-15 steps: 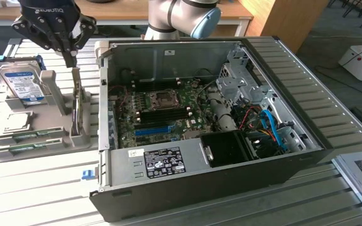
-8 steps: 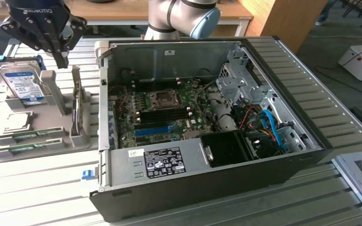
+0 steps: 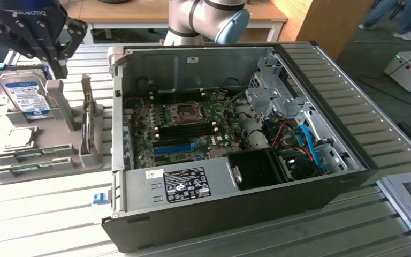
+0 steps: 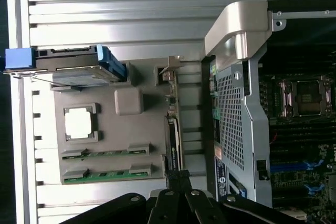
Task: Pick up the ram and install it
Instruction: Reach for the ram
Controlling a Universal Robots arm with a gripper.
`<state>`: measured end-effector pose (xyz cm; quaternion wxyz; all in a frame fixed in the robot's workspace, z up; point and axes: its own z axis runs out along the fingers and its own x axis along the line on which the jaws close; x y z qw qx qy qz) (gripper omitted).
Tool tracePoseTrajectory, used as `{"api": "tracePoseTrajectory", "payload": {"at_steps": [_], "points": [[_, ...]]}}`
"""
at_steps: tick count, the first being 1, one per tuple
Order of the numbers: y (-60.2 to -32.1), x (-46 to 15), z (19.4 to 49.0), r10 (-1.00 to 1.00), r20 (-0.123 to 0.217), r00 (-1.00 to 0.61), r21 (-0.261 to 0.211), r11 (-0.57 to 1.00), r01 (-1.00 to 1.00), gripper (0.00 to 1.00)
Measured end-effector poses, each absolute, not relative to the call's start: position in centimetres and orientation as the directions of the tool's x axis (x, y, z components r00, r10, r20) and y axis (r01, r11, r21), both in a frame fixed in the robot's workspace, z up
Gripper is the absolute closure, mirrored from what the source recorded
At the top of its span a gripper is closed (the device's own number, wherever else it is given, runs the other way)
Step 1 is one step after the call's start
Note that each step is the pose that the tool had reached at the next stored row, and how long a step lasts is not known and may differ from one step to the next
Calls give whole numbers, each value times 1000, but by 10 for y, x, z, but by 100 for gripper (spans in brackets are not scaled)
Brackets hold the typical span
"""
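Gripper (image 3: 60, 68) (image 4: 178, 181): fingers pinched together, tips meeting, nothing between them. It hangs over the far end of the grey parts tray (image 3: 94, 155) (image 4: 58, 145), by the hard drive (image 3: 24, 94) (image 4: 79, 70). The exterior view crops the top of the gripper body. In the wrist view I see the fingers and much of the black linkage, cut by the frame edge.

In the wrist view the tips sit over one end of the upright expansion card (image 3: 86, 122) (image 4: 174, 124). I can't tell whether they touch it. The card is edge-on there, so its face is hidden.

Ram: two green sticks stand on edge in the tray, side by side. The first ram stick (image 3: 32, 155) (image 4: 105, 154) is next to the loose cpu (image 3: 20, 139) (image 4: 79, 124). The second ram stick (image 3: 25, 171) (image 4: 105, 175) is nearer the tray's front edge. Grey clips cover both ends of each. Chips and labels are too small to read. Both are well apart from the gripper in the exterior view.

The hard drive stands tilted in its holder, and its blue bracket (image 4: 18, 59) is partly cut off at the frame edge.

The open pc case (image 3: 334, 182) (image 4: 236, 119) is just beside the tray, on the exterior view's right. On the motherboard I see the cpu socket (image 3: 186, 111) (image 4: 304, 96) and the blue slot (image 3: 173, 148). The dark memory slots beside the socket are hard to make out, and I can't tell whether they're filled. In the wrist view the case wall hides much of the board.

The arm base (image 3: 205, 21) is cut off by the exterior frame's top.
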<state>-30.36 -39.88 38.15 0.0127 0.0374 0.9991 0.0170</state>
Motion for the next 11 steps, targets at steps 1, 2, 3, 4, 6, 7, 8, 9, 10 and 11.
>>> {"api": "tracePoseTrajectory", "payload": {"at_steps": [1,2,3,4,6,7,8,9,10,11], "points": [[-399,-306,381,75,-24,-997,35,997,74,90],[-399,-308,381,75,-24,-997,35,997,74,90],[-399,-310,381,75,-24,-997,35,997,74,90],[-399,-312,381,75,-24,-997,35,997,74,90],[-399,-316,381,75,-24,-997,35,997,74,90],[-399,-318,380,75,-24,-997,35,997,74,90],[-399,-320,380,75,-24,-997,35,997,74,90],[-399,-322,380,75,-24,-997,35,997,74,90],[-399,-323,380,75,-24,-997,35,997,74,90],[-399,-325,380,75,-24,-997,35,997,74,90]]}}
